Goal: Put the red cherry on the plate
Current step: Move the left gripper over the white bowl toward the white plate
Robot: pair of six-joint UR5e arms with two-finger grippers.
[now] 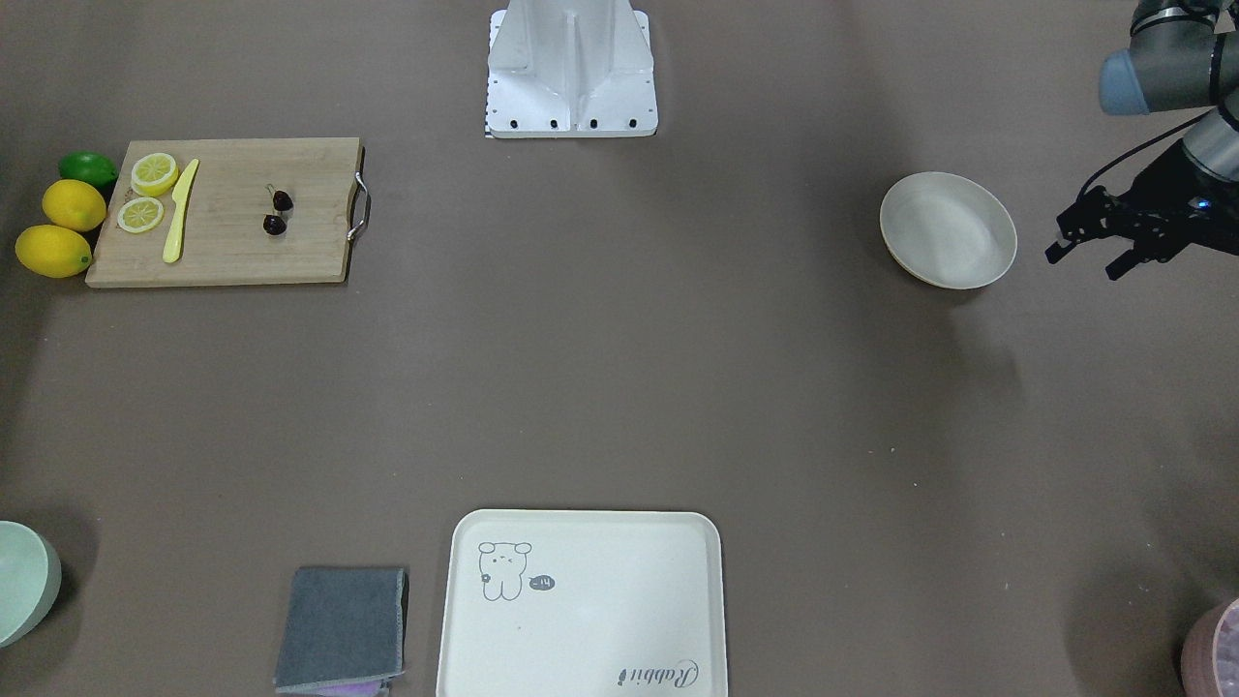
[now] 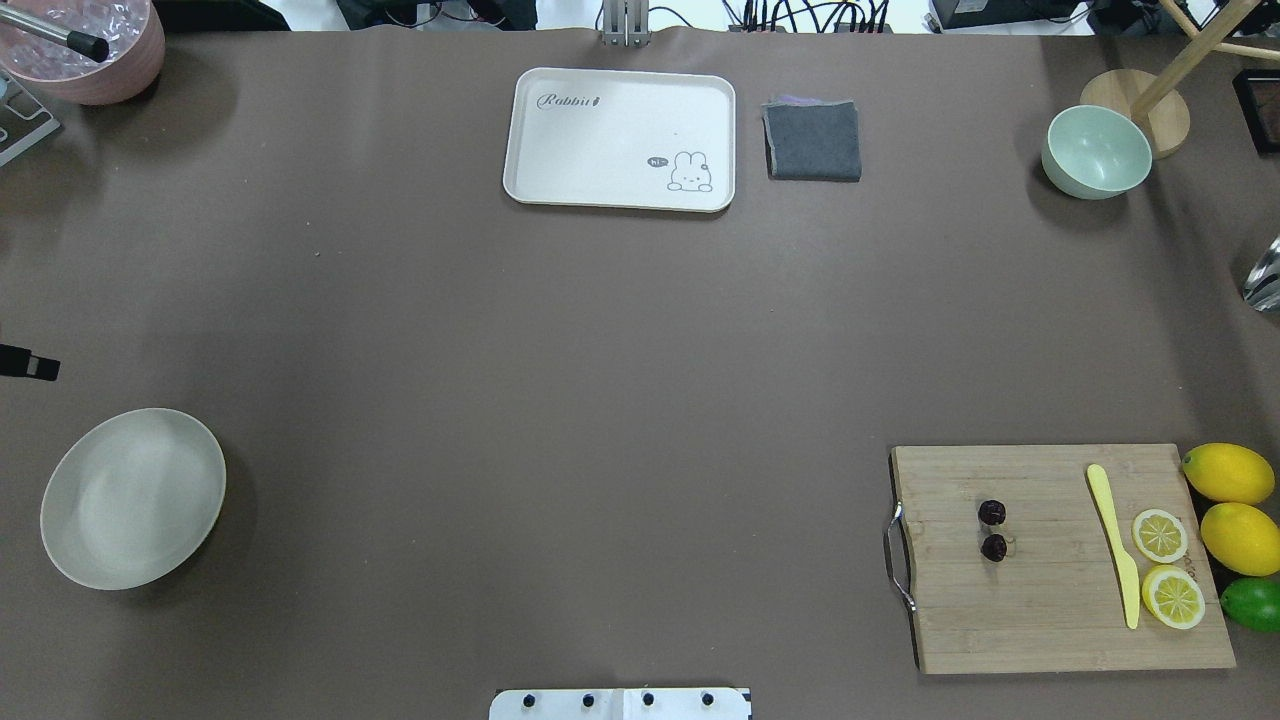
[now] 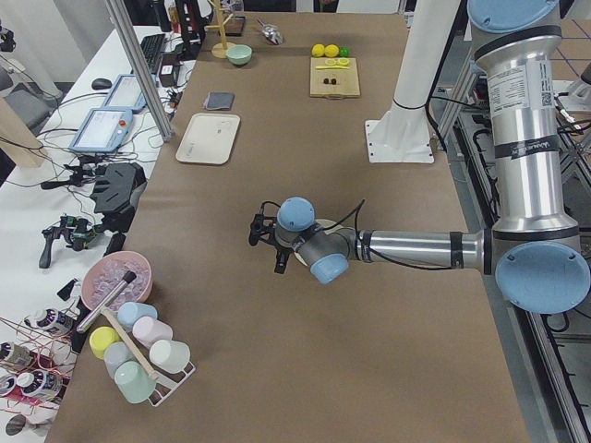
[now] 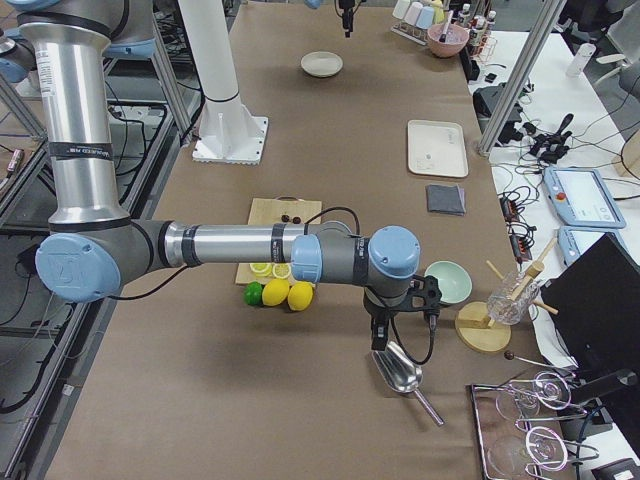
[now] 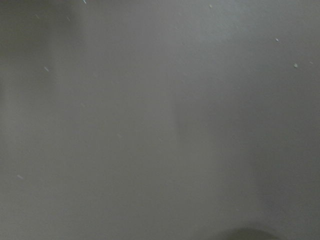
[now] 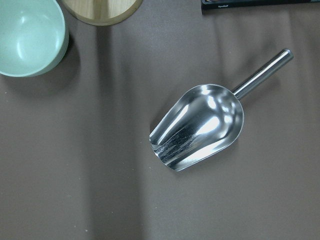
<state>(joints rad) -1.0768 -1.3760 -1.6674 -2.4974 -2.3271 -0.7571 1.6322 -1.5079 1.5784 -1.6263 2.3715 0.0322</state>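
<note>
The left gripper (image 1: 1084,261) is hanging open, empty, beside the plate (image 1: 949,230); the right gripper (image 4: 380,338) is open and empty too. The red cherries are lying on the board (image 1: 223,247), well apart from both; closing low on 1 fruit is looking safest.

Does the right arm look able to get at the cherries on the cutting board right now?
Likely yes: the red cherries lie uncovered on the cutting board, apart from the knife, and the right gripper hangs close by, past the lemons.
</note>
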